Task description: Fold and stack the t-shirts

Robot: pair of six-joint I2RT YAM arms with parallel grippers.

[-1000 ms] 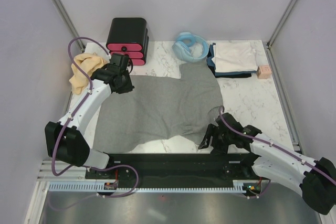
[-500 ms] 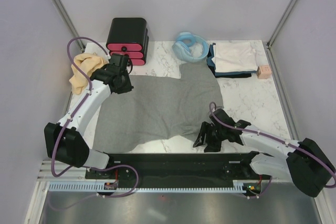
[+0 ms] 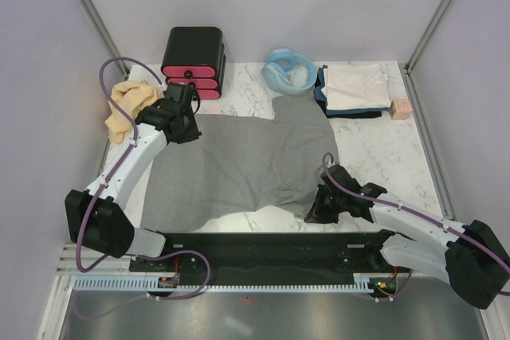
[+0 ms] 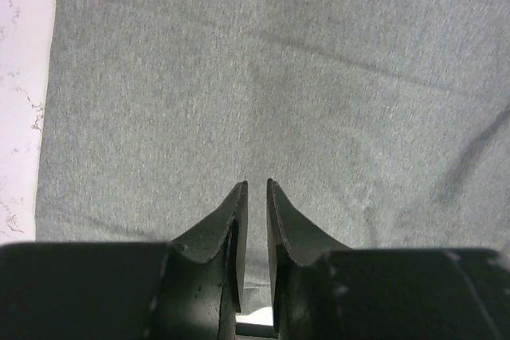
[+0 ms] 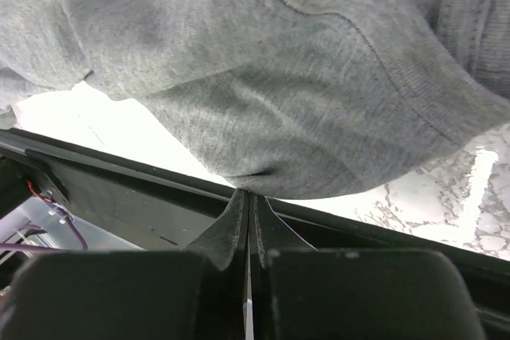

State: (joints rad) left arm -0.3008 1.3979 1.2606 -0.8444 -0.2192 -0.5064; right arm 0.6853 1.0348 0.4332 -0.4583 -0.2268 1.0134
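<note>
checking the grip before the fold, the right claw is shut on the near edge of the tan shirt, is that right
No. The right claw is shut on the near edge of the grey shirt, not a tan one, as the right wrist view shows.

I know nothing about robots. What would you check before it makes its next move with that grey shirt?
1. Right gripper pinching the grey shirt's near edge: ok, shut on the cloth.
2. Left gripper holding the far-left corner: not ok; its jaws stand slightly apart over the cloth.
3. Shirt lying smooth: not ok, rumpled along its near edge.
4. Folded stack at the far right tidy: ok.
5. Tan shirt out of the way: ok, bunched to the left of the left gripper.
</note>
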